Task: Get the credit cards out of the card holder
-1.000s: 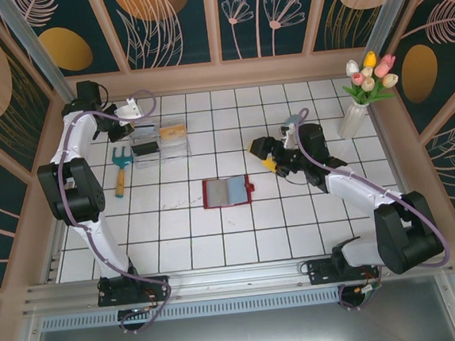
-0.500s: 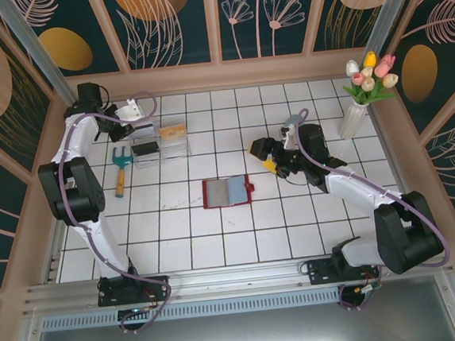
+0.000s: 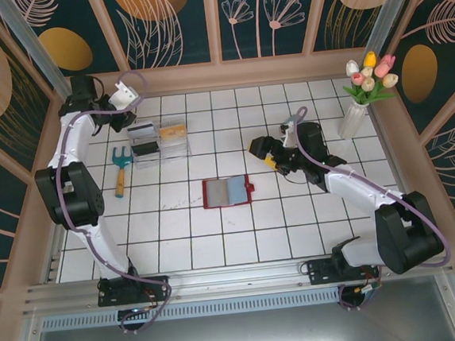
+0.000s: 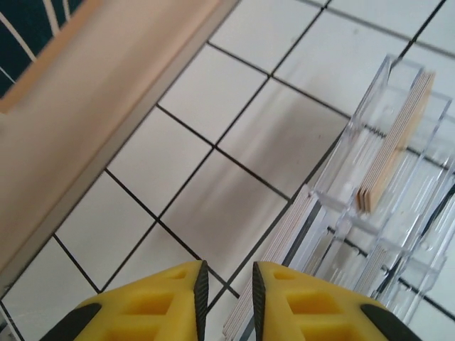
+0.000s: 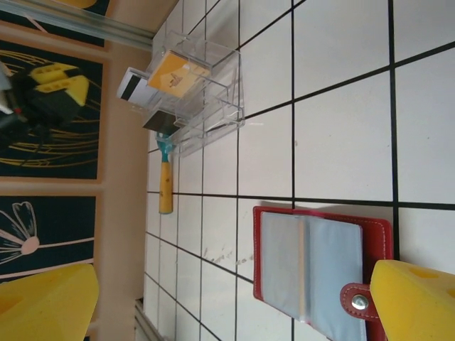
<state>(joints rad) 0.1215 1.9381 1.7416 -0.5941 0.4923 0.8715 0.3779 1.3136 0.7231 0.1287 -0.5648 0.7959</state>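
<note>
Looks mostly done to me: a yellowish-tan card (image 3: 172,131) and a grey card (image 3: 140,131) sit in the clear plastic box (image 3: 176,149) at the back left. The red card holder (image 3: 228,191) lies open flat in the middle of the bench (image 3: 178,239). Its long axis runs left-right and its snap tab (image 5: 360,302) points toward the right arm's side. Can't tell if the pockets hide another card. The left claw (image 4: 228,280) is nearly together and empty by the box. The right claw (image 3: 264,156) gapes wide just beyond the holder.

The left end effector (image 4: 229,273) has drawn back from the clear box (image 3: 164,142) toward the far-left wall; its jaws have parted slightly; the grey card (image 3: 141,131) now stands uncovered.
</note>
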